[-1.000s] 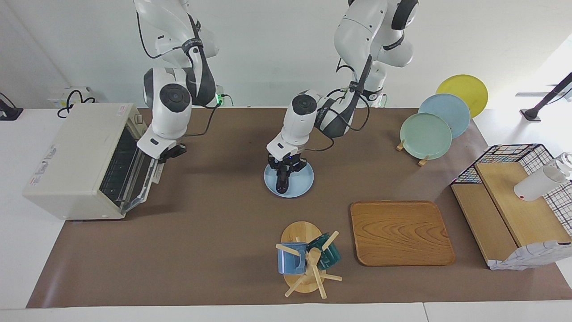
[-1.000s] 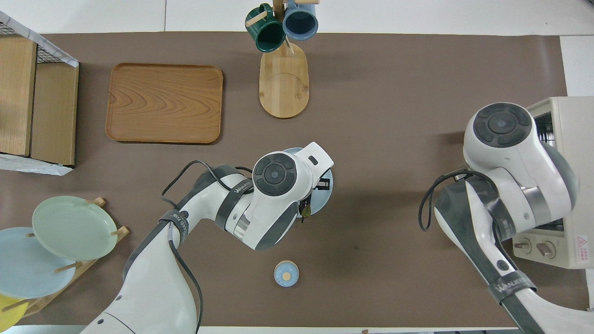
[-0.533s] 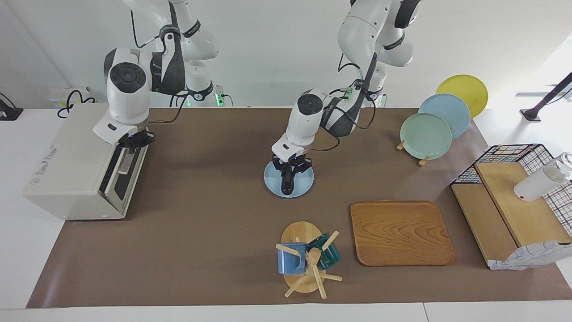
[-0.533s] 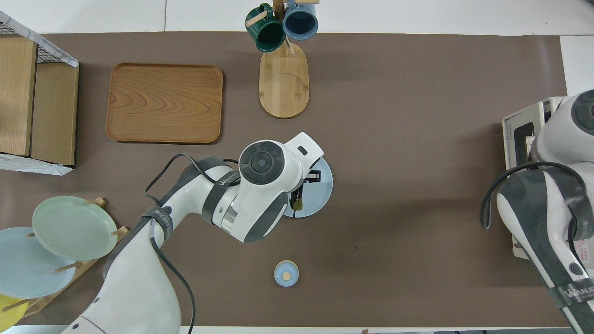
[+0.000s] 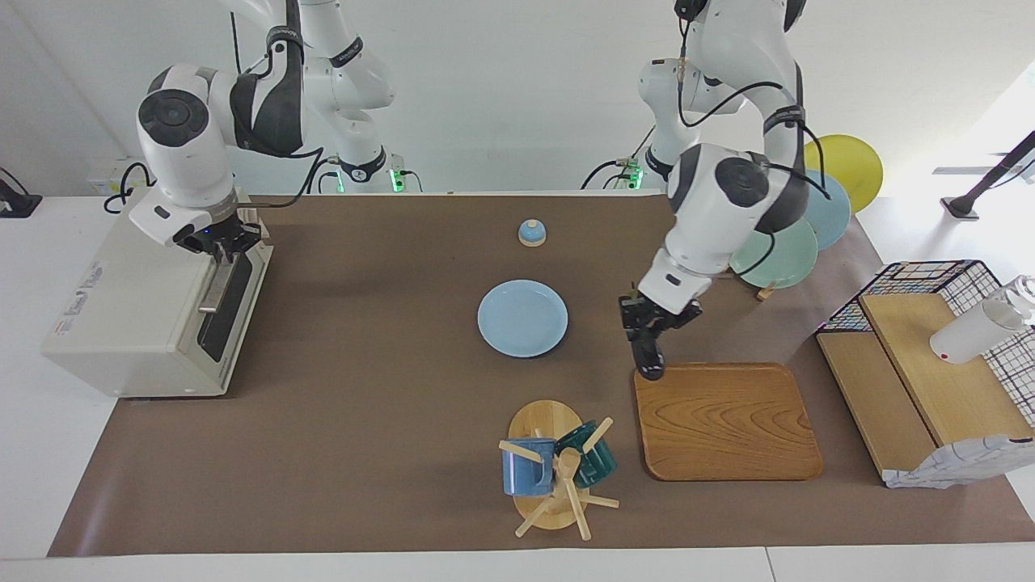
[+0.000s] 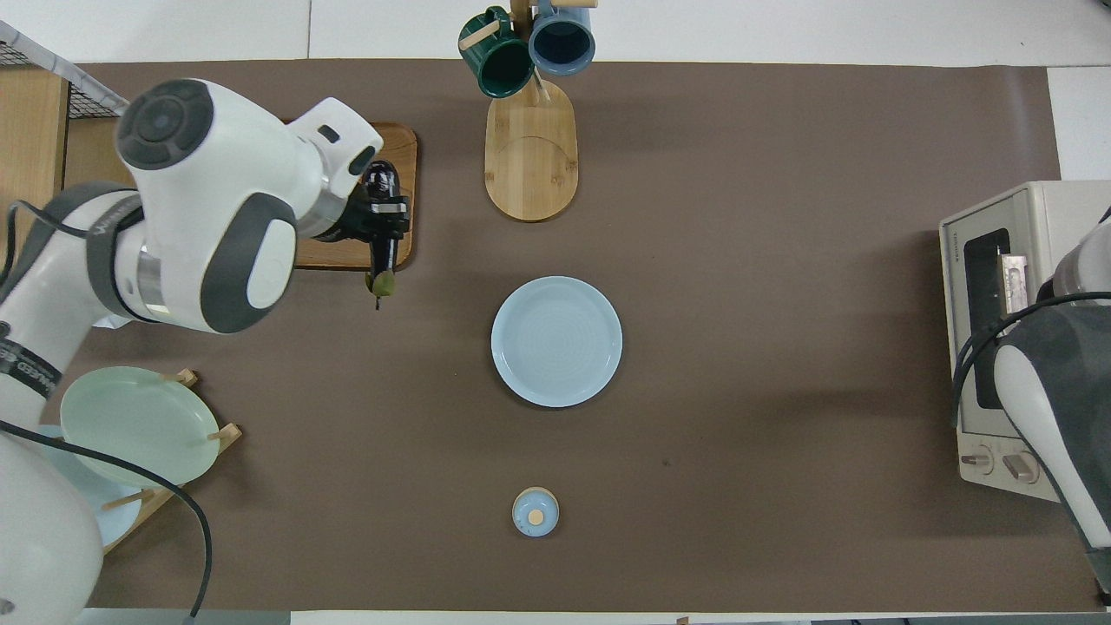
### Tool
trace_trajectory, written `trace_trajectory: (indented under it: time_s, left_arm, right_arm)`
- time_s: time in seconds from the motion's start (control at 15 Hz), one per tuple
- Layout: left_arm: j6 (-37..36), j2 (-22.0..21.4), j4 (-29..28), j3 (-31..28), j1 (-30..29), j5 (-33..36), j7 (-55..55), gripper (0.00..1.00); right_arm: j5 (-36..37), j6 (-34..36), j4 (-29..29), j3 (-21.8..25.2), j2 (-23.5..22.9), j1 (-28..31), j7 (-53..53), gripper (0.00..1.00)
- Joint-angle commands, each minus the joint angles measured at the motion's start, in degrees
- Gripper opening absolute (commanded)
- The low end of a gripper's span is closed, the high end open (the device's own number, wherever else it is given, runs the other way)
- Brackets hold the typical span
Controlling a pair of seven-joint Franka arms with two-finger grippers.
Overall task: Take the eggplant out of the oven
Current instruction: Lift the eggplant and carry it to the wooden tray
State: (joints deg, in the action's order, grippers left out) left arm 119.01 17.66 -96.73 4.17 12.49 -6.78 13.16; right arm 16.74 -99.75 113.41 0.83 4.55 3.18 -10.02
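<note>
My left gripper [image 5: 646, 327] is shut on the dark purple eggplant [image 5: 649, 356], which hangs level over the corner of the wooden tray [image 5: 728, 420]. From above, the eggplant [image 6: 384, 247] lies across the tray's edge with its green stem toward the robots, held by the left gripper [image 6: 382, 208]. The cream oven [image 5: 129, 299] stands at the right arm's end of the table with its dark glass door up. My right gripper [image 5: 220, 242] is at the top edge of that door. In the overhead view the oven [image 6: 1033, 217] is partly covered by the right arm.
A light blue plate [image 5: 521, 318] lies bare mid-table, with a small blue knobbed lid [image 5: 531, 233] nearer the robots. A mug tree [image 5: 554, 469] stands beside the tray. A plate rack [image 5: 776, 250] and a wire-and-wood rack [image 5: 930, 364] fill the left arm's end.
The left arm lifted the eggplant off the blue plate and carried it over to the tray's corner. The right arm swung the oven door up and stays at its top.
</note>
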Motion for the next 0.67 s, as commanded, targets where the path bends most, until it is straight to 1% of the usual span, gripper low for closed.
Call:
trace_trajectory:
  time_s: [0.0,0.07,0.2,0.27,0.33,0.4,0.53,0.6]
  left_arm:
    - [-1.4,5.5,5.0,0.6,-4.7,0.0,-5.4,0.0]
    - [-1.6,8.0,7.8,0.6,-6.2,0.2,-6.6,0.0]
    - [-1.6,14.0,13.9,0.6,-8.3,0.3,-7.7,0.0]
    - [-1.4,15.9,15.6,0.6,-8.4,0.2,-7.8,0.0]
    - [-0.5,16.9,15.6,0.6,-8.4,0.2,-7.9,0.0]
    - [0.9,17.3,15.4,0.6,-8.5,0.4,-8.1,0.0]
    - [2.4,17.3,14.3,0.6,-8.2,1.5,-8.6,0.0]
    - [3.3,17.1,13.1,0.6,-8.2,1.5,-8.6,0.0]
  right_arm:
    - [-6.8,4.9,-5.6,-0.7,0.5,-0.9,-1.3,0.28]
    - [-9.1,5.6,-7.9,-0.7,0.0,-1.0,-1.2,0.31]
    - [-10.7,6.4,-9.8,-0.7,-1.1,-1.0,-1.1,0.32]
    - [-11.7,6.7,-10.1,-0.7,-1.2,-1.0,-1.0,0.32]
    - [-12.2,7.4,-10.1,-0.7,-1.2,-0.9,-1.0,0.37]
    - [-12.3,7.1,-9.5,-0.7,-1.1,-0.4,-1.0,0.46]
    - [-12.3,6.8,-9.5,-0.7,-1.6,-0.2,-0.9,0.46]
    - [-12.7,6.7,-9.2,-0.6,-1.7,-0.2,-0.7,0.49]
